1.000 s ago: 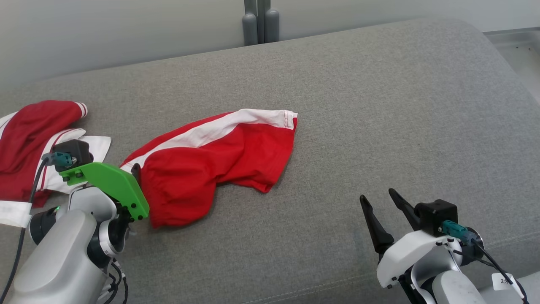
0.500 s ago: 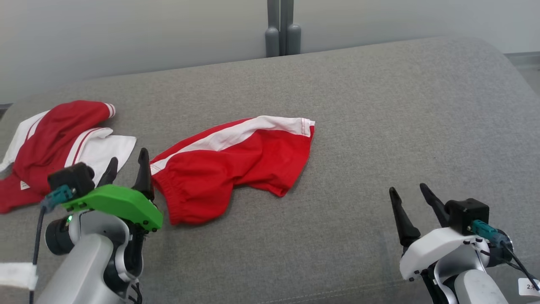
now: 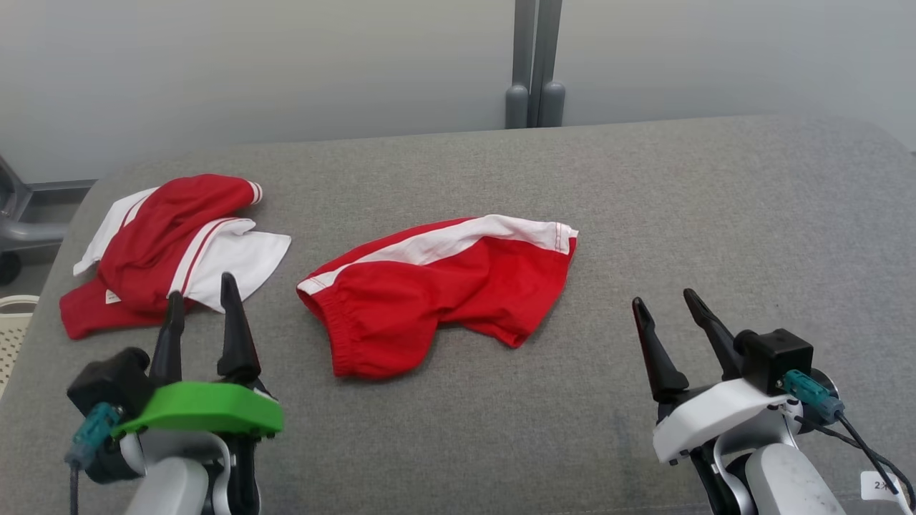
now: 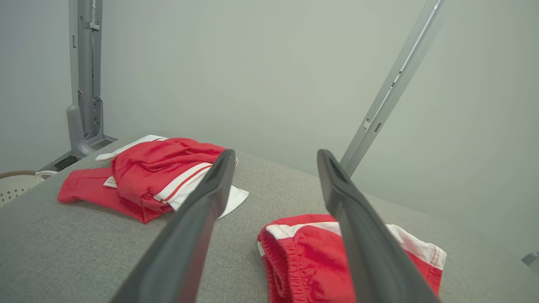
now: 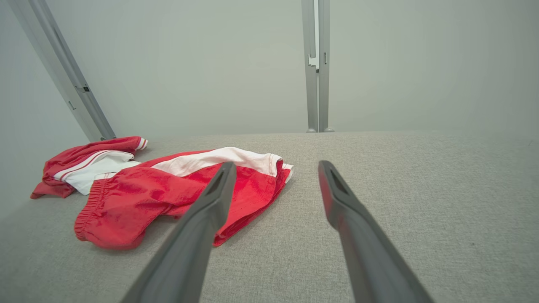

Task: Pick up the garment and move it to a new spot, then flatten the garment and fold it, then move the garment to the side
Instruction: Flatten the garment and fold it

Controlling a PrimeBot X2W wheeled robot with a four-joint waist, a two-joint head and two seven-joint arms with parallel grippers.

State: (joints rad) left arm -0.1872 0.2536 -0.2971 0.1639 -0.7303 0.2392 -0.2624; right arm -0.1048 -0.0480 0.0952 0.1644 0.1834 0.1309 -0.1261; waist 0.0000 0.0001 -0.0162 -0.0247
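Tabletop [image 3: 715,214], grey and cloth-covered, carries everything. Shorts [image 3: 436,286], red with a white band, lie rumpled in its middle, so I judge that flattening, folding and the move aside are all left to do; whether the first move is done I cannot tell. A second red-and-white garment [image 3: 172,243] sits at the far left, apart from the shorts, crowding that side. My left claw [image 3: 202,290] and right claw [image 3: 664,300] hang released and empty on the near side, flanking the shorts. Nothing lies between them and the shorts.
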